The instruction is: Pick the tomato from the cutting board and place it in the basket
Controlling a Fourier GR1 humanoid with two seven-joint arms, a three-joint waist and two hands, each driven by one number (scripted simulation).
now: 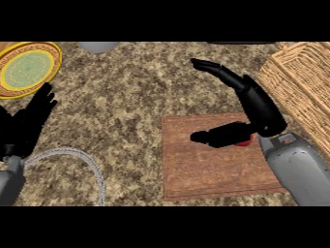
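Wicker basket [311, 92] beside cutting board [210, 164]; yellow plate [23, 69] far left.

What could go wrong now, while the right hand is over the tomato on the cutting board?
1. The right hand hides most of the tomato; its fingers point away, so only the thumb may touch it, and it could roll across the cutting board.
2. The basket is close on the right; the forearm might bump its rim during the lift.

right hand [257, 109] over the cutting board [210, 167], thumb seemingly touching the mostly hidden tomato [245, 142].
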